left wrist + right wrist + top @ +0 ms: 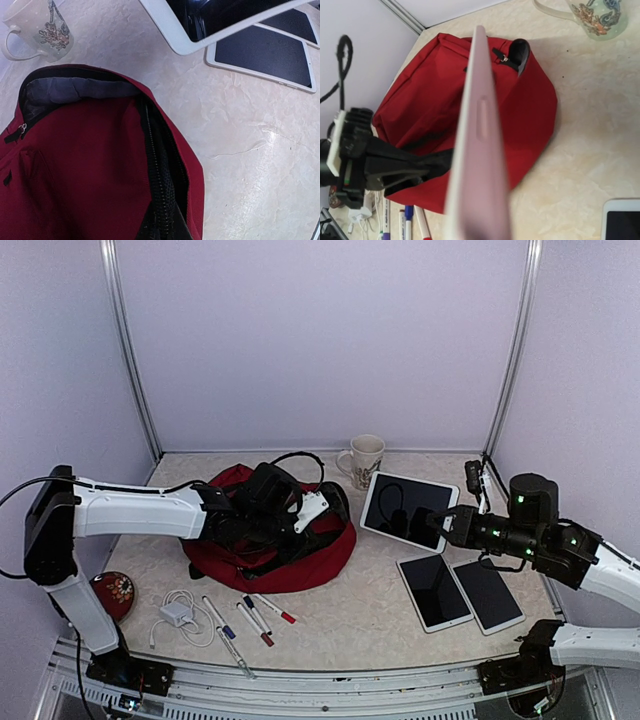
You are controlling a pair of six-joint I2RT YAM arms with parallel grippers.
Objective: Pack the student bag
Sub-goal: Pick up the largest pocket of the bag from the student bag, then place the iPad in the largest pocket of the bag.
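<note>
The dark-red student bag (300,555) lies at the table's left centre, its black zipper opening facing right. My left gripper (312,512) is over the bag and is shut on its zippered rim (161,200), holding the opening up; grey lining (75,90) shows inside. My right gripper (447,524) is shut on a white tablet (408,508) and holds it tilted above the table, just right of the bag. In the right wrist view the tablet (479,145) is edge-on in front of the bag (530,110). The fingers of the right gripper show in the top view.
Two more tablets (435,590) (487,595) lie flat at the right front. A patterned mug (365,460) stands behind the bag. Several pens (255,615), a white charger with cable (178,612) and a red round case (112,595) lie at the left front.
</note>
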